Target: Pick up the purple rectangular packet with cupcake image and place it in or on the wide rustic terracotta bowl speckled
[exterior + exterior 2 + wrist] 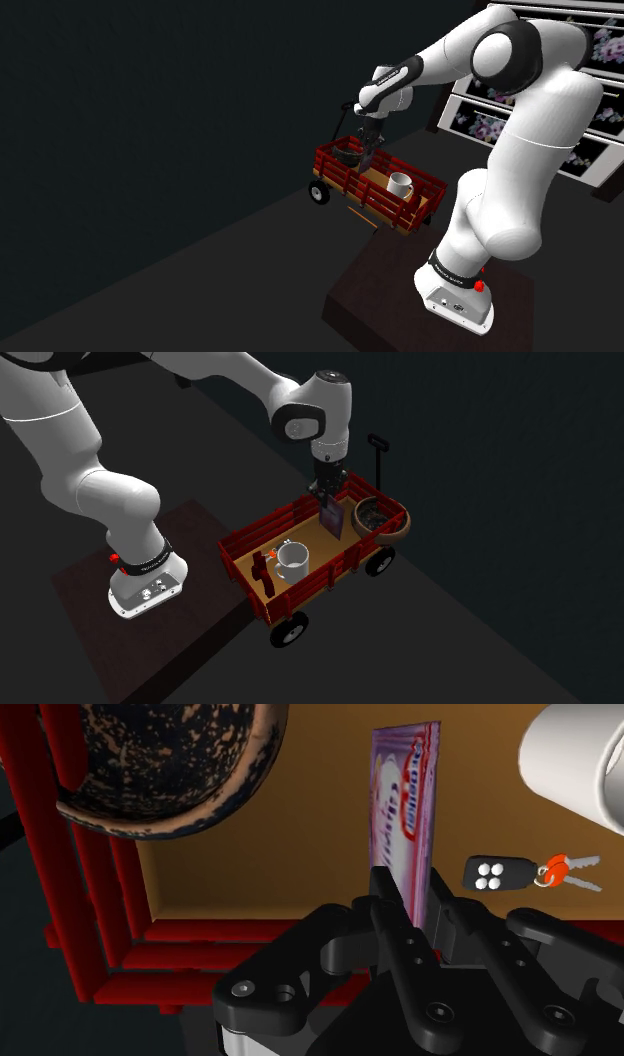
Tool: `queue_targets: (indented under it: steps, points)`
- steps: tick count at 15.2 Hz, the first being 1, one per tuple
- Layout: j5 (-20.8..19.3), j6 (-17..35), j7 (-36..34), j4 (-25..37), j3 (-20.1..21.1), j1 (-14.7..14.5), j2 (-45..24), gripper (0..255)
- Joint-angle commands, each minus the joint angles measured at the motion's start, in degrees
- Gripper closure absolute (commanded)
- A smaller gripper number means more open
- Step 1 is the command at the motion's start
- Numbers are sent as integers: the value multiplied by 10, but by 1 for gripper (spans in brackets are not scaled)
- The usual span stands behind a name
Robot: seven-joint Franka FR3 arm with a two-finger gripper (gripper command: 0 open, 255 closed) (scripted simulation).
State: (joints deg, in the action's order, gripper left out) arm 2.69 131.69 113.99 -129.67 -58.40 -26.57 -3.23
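A purple packet (404, 814) with pink print hangs edge-on between my black fingers, clasped by my gripper (414, 909), which is shut on it. In the second exterior view the packet (332, 517) hangs below my gripper (329, 489) over the far end of the red wagon (258, 552). The wide speckled terracotta bowl (382, 520) rests on that end of the wagon, just beside the packet. In the wrist view the bowl (170, 764) lies ahead and to one side of the packet. In the shoulder view my gripper (366, 137) is above the dark bowl (347, 154).
A white mug (292, 562) stands in the wagon (341, 174) near its middle, with a black key fob and orange-tagged keys (520, 874) beside it. The wagon has a wooden floor (270, 864) and red slatted sides. My stand (390, 290) is a dark box.
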Motion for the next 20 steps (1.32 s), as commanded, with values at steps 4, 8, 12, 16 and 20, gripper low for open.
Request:
queue_targets:
  steps: [4, 8, 12, 16, 20]
  points:
    - [-46, -38, -33, 16, -2, -6, 41, 255]
    - [-75, -70, -54, 32, 3, -5, 70, 255]
    - [-97, -102, -70, 49, 11, -3, 94, 255]
    - [-113, -134, -82, 69, 20, -1, 114, 255]
    - [-125, -167, -91, 90, 29, 1, 130, 255]
